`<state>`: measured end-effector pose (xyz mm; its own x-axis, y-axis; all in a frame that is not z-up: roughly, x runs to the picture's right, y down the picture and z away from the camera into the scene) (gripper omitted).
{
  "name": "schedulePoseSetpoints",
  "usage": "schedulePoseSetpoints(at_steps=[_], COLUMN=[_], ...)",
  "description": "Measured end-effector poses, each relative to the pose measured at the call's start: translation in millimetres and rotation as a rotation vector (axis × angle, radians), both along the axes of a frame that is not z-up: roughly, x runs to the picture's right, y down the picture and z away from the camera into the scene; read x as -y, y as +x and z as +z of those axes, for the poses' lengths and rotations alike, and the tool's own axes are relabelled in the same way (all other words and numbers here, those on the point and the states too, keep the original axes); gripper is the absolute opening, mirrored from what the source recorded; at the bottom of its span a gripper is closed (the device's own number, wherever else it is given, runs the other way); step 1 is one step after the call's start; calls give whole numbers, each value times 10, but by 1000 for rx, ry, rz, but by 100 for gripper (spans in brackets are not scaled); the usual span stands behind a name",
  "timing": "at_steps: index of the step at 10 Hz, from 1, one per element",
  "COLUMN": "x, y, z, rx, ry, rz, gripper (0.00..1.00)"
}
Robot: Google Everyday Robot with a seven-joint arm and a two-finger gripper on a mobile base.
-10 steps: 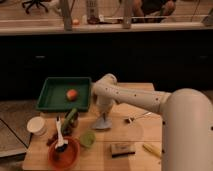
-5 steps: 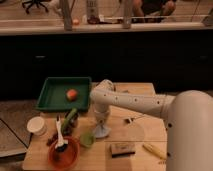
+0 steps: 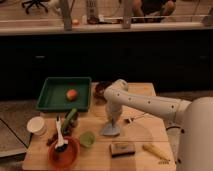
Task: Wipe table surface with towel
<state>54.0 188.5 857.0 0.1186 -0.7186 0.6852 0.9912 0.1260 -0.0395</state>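
Observation:
The table surface (image 3: 145, 131) is a light tan wooden top filling the lower half of the camera view. The towel (image 3: 110, 131), a small pale grey-blue cloth, rests on the wood near the middle, bunched upward into a cone. My gripper (image 3: 111, 121) points straight down from the white arm (image 3: 145, 104) that reaches in from the right. It is shut on the top of the towel and holds it up off the table, with the cloth's edges still on the wood.
A dark green tray (image 3: 52, 102) with an orange fruit (image 3: 72, 94) sits at the back left, beside a dark bowl (image 3: 101, 90). Left of the towel are a green cup (image 3: 87, 138), red bowl (image 3: 64, 154) and white cup (image 3: 36, 125). A brown sponge (image 3: 122, 148) and yellow object (image 3: 156, 151) lie in front.
The towel and gripper slid toward the front of the table and then a little to the right. The arm's elbow swung right with them.

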Motion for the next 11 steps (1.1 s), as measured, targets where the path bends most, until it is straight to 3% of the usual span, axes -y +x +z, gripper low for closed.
schedulePoseSetpoints(at_steps=[3, 6, 8, 11], x=[134, 147, 15, -141], y=[-146, -615, -886, -828], z=[115, 112, 10, -99], rx=[9, 64, 125, 133], ry=[14, 15, 2, -11], rz=[-9, -50, -99, -106], gripper=[0, 0, 0, 0])
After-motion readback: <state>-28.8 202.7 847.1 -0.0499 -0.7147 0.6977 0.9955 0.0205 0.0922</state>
